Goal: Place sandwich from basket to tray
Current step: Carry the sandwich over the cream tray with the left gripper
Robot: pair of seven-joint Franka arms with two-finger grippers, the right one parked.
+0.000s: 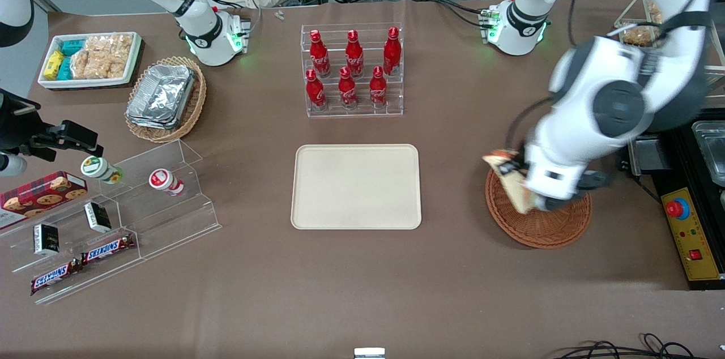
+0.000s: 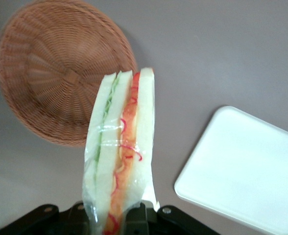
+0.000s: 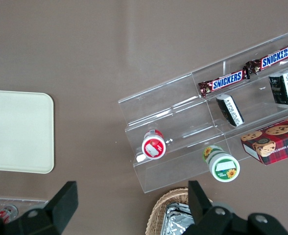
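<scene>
- Lying flat in the middle of the tabletop, the tray is sitting bare, with the rack of red bottles farther from the front camera than it.
- Hanging above the basket, toward the working arm's end of the tabletop, the gripper is carrying the sandwich clear of the wicker, near the rim on the tray's side.
- Showing the hold best, the wrist view is giving the fingers closed on one end of the wrapped sandwich, with the wedge reaching out over the basket and the tray lying near.
- Judging by the clear film and pale bread, the sandwich is looking light, soft and easy to crush; the wrap is likely slippery, so a gentle pinch across the bread faces, near the thick end, is seeming wisest.
- Covering the whole layout, the front view is hiding much of the grasp under the arm; the wrist view is revealing the red and green filling layers and the empty basket floor, which the front view is showing only in part.
- Judging the task about halfway, the carry across to the tray is remaining.
</scene>
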